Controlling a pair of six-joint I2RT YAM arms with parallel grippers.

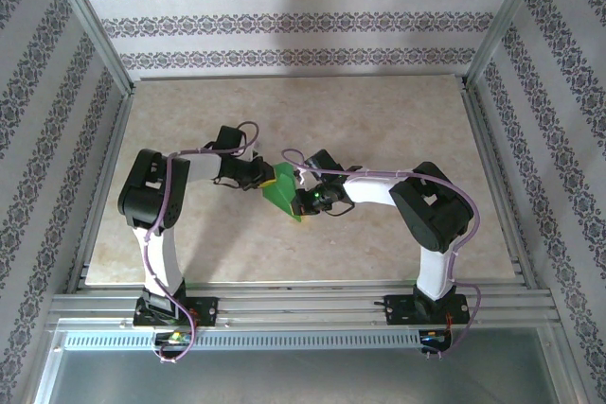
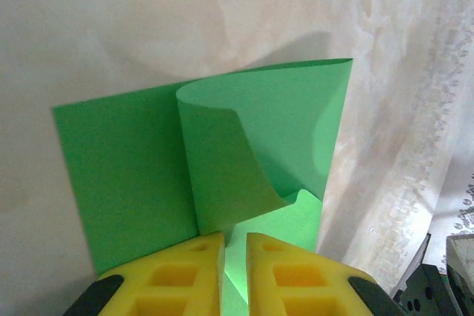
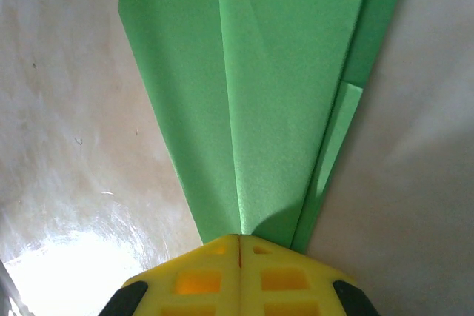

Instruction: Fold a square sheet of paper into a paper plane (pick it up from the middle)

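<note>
The square sheet of paper (image 1: 281, 191) is bright green, partly folded, and lying on the middle of the table between both grippers. My left gripper (image 1: 263, 180) is at its left edge. In the left wrist view one flap (image 2: 244, 153) curls over from the yellow fingers (image 2: 185, 271), and my left gripper (image 2: 235, 257) is slightly open over the green paper. In the right wrist view the paper (image 3: 274, 94) narrows to a creased point, and my right gripper (image 3: 238, 242) is shut tight on that point. From above, my right gripper (image 1: 301, 198) is at the paper's lower right.
The beige marbled table (image 1: 379, 130) stretches wide on every side of the paper. Aluminium frame rails (image 1: 303, 305) run along the near edge and up both sides. Patterned walls close in the back and sides. Part of the right arm (image 2: 437, 286) is close by in the left wrist view.
</note>
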